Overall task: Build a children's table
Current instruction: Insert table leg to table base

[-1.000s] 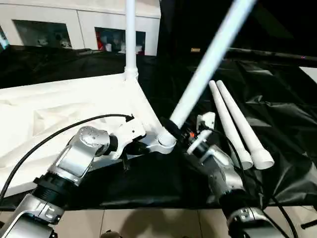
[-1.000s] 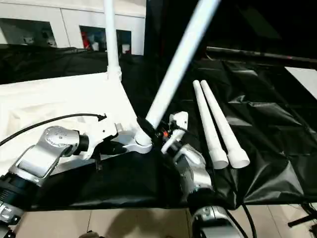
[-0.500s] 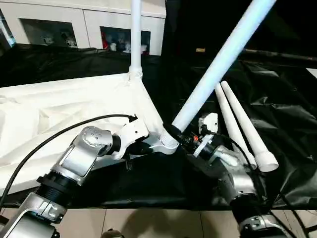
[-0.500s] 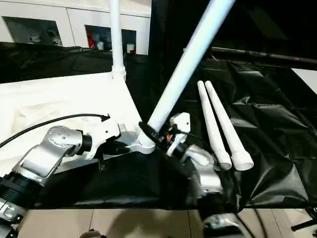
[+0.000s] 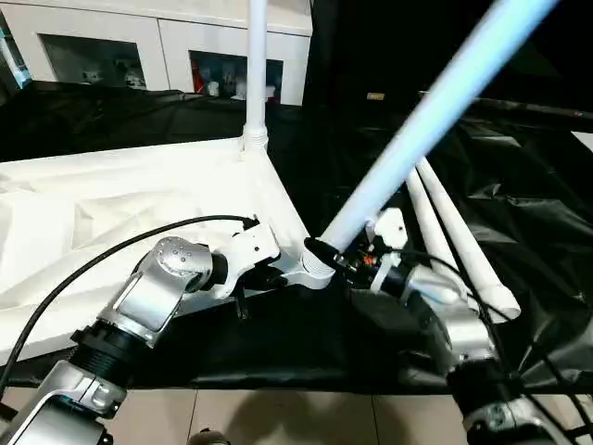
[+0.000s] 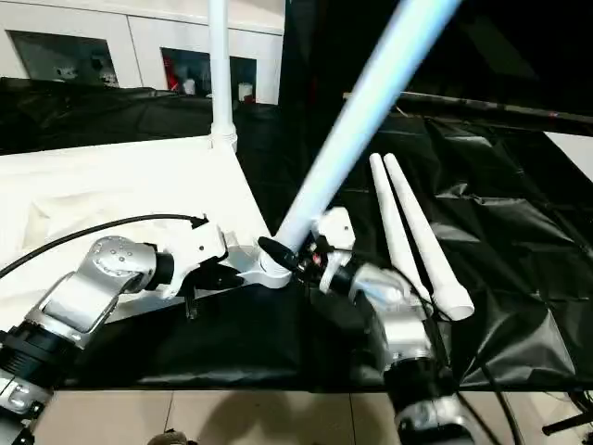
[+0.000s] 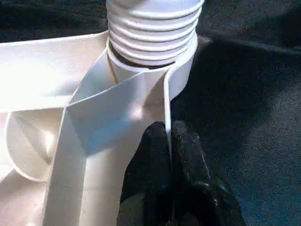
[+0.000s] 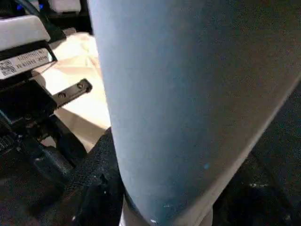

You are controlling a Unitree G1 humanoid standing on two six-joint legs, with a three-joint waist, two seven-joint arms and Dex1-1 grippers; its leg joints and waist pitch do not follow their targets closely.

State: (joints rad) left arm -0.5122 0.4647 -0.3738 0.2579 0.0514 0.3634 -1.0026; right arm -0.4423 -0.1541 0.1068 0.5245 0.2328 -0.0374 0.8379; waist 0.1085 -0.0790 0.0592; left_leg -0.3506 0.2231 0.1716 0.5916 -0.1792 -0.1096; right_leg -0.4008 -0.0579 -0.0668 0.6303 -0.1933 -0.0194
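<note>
We see two spare legs (image 5: 463, 241) lying side by side on the black cloth (image 5: 547, 213), just beside our right arm and partly behind the tilted leg (image 5: 435, 102), which crosses in front of them. A black cable (image 5: 120, 246) loops over the white table top (image 5: 139, 195) to our left wrist. The table top lies upside down on the cloth, ribbed side up, with one leg (image 5: 255, 65) standing upright in its far corner socket. At the near corner socket (image 5: 315, 264) the tilted leg leans up and away to the right, its lower end resting at the socket. Our left gripper (image 7: 168, 136) has its fingers pressed together on the thin rim of the table top just beside that socket. Our right gripper (image 5: 338, 261) clamps the tilted leg near its base. Behind the draped work table stands a white cabinet (image 5: 167, 46) with glass doors; pale floor tiles (image 5: 278, 417) show at the near edge.
</note>
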